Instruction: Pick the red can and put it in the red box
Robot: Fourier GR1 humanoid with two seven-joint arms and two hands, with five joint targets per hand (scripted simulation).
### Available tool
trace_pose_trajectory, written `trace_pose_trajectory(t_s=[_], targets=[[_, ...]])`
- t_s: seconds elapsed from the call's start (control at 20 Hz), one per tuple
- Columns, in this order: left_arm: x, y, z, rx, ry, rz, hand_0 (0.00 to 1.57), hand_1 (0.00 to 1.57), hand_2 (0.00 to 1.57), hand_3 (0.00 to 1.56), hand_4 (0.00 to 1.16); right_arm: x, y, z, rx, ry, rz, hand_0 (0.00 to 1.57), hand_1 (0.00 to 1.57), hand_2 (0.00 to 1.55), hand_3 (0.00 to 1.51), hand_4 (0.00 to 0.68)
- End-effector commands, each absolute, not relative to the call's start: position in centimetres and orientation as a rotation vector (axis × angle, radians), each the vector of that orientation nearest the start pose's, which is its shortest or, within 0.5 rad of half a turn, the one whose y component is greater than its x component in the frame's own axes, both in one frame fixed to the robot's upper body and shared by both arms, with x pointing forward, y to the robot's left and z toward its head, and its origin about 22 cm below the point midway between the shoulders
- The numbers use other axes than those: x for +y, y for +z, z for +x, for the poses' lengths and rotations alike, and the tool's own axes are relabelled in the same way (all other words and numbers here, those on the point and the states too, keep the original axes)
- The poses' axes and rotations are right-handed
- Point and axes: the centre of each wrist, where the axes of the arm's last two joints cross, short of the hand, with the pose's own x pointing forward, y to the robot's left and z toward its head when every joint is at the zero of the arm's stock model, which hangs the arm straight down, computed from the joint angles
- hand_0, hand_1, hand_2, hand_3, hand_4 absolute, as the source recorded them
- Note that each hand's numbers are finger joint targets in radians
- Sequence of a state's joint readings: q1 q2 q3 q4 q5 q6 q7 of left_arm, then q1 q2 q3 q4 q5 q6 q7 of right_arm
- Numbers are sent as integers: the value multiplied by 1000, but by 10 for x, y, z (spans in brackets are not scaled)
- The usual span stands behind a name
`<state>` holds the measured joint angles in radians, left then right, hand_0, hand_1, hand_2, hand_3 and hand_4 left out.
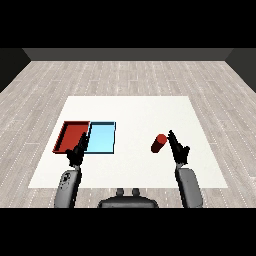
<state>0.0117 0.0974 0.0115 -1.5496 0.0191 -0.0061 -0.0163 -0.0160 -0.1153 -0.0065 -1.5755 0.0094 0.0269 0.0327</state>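
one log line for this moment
phase: reach | red can: on table, not held | right hand: open, beside can | left hand: open, idle | red tray: no can

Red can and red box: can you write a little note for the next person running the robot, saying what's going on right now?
Left hand: open, holding nothing, at the near edge of the red tray.
Right hand: open, fingers straight, just right of the red can; contact cannot be told.
The can lies on the table, right of the blue tray, outside both trays.
Done: right hand is at the can.
Left: grasp the can, carry it across and put it in the red tray.
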Motion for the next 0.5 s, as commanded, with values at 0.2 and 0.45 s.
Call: trace_pose_trajectory(t_s=[0.2, 0.45], targets=[[251, 4, 242, -1592, -89, 54, 0, 0, 0, 0, 0, -381, 22, 213, -1619, 60, -93, 0, 0, 0, 0, 0], [239, 28, 248, -2024, -15, -23, 0, 0, 0, 0, 0, -388, 40, 214, -1928, 54, 44, 0, 0, 0, 0, 0]])
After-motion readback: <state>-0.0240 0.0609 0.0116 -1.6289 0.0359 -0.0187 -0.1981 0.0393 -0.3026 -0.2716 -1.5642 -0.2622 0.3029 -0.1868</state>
